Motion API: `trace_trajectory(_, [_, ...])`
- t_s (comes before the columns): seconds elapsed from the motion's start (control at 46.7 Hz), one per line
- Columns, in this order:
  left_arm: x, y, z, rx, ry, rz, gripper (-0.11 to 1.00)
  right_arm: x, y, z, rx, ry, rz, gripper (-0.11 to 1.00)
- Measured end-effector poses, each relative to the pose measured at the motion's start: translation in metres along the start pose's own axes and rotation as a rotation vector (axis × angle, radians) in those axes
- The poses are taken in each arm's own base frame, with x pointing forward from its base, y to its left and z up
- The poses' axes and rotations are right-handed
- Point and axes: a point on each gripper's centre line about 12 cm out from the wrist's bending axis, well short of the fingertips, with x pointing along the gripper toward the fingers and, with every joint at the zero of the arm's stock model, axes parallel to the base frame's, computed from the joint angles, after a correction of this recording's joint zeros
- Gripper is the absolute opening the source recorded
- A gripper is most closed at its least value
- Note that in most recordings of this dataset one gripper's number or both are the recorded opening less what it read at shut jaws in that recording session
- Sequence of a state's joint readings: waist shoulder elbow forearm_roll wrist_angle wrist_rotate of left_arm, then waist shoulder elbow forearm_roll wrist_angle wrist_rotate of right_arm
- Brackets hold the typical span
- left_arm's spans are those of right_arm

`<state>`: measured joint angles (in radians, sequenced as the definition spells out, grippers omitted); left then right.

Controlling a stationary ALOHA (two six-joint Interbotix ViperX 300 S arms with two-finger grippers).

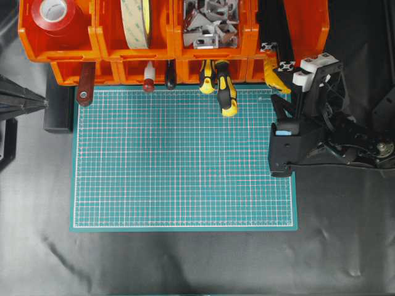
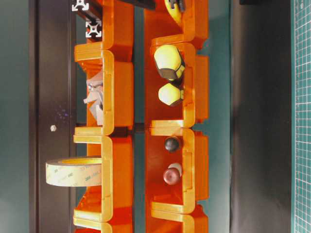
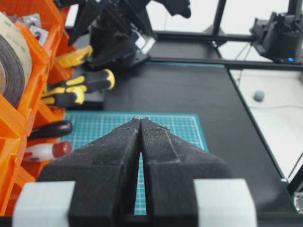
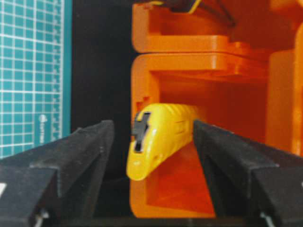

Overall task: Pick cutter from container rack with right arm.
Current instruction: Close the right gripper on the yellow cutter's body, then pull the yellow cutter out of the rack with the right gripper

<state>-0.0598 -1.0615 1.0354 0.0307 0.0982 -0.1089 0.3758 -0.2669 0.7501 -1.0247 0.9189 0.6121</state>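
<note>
The orange container rack [image 1: 111,52] runs along the back of the green mat. The yellow cutter [image 1: 274,77] pokes out of its lower right bin, tip toward the mat. My right gripper [image 4: 151,124] is open, with one black finger [image 4: 90,146] on each side of the cutter [image 4: 158,137] and a gap on both sides. In the overhead view the right arm [image 1: 296,139] reaches in from the right toward that bin. My left gripper [image 3: 141,118] is shut with nothing in it, parked at the mat's left edge [image 1: 21,102]. The left wrist view shows the cutter [image 3: 75,56] under the right arm.
Two yellow-and-black screwdrivers [image 1: 222,86] hang out of the bin to the left of the cutter. A red-handled tool [image 1: 85,86] and two more handles stick out further left. Tape rolls [image 1: 136,21] and metal brackets [image 1: 210,24] fill the upper bins. The green mat [image 1: 185,160] lies in front.
</note>
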Motion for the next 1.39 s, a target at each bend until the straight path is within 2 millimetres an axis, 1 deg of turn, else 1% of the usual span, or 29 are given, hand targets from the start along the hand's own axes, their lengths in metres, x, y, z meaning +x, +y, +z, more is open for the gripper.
trace_trajectory(0.086, [0.0, 0.0, -0.002, 0.0, 0.004, 0.002, 0.0, 0.004, 0.0, -0.002, 0.0, 0.012, -0.003, 0.63])
trace_trajectory(0.193, [0.0, 0.002, -0.004, -0.001, 0.009, 0.008, 0.0, 0.006, -0.001, -0.002, 0.005, 0.021, -0.005, 0.57])
trace_trajectory(0.236, [0.0, 0.003, -0.004, -0.001, 0.008, 0.013, 0.0, 0.006, -0.002, -0.003, 0.007, 0.021, -0.005, 0.53])
trace_trajectory(0.385, [0.0, 0.004, -0.005, -0.002, 0.009, 0.021, 0.0, 0.007, 0.0, -0.002, 0.035, 0.01, 0.005, 0.3])
trace_trajectory(0.6, [-0.001, 0.004, -0.005, -0.002, 0.006, 0.022, 0.0, 0.006, 0.0, -0.003, 0.1, 0.003, 0.005, 0.3])
trace_trajectory(0.749, [-0.002, 0.005, -0.004, -0.002, 0.001, 0.023, 0.0, 0.0, 0.001, -0.001, 0.1, 0.009, -0.012, 0.3])
trace_trajectory(0.857, [-0.002, 0.005, -0.004, -0.002, 0.0, 0.023, 0.0, -0.01, 0.0, 0.006, 0.101, -0.004, -0.026, 0.29])
trace_trajectory(1.006, [-0.003, 0.005, -0.004, -0.002, -0.002, 0.024, 0.0, -0.032, -0.002, 0.022, 0.107, -0.047, -0.036, 0.27])
trace_trajectory(1.221, [-0.006, 0.005, -0.002, -0.002, -0.016, 0.026, 0.0, -0.073, -0.005, 0.046, 0.101, -0.121, -0.041, 0.27])
trace_trajectory(1.392, [-0.01, 0.006, 0.002, -0.002, -0.035, 0.034, 0.0, -0.106, -0.01, 0.06, 0.103, -0.17, -0.04, 0.27])
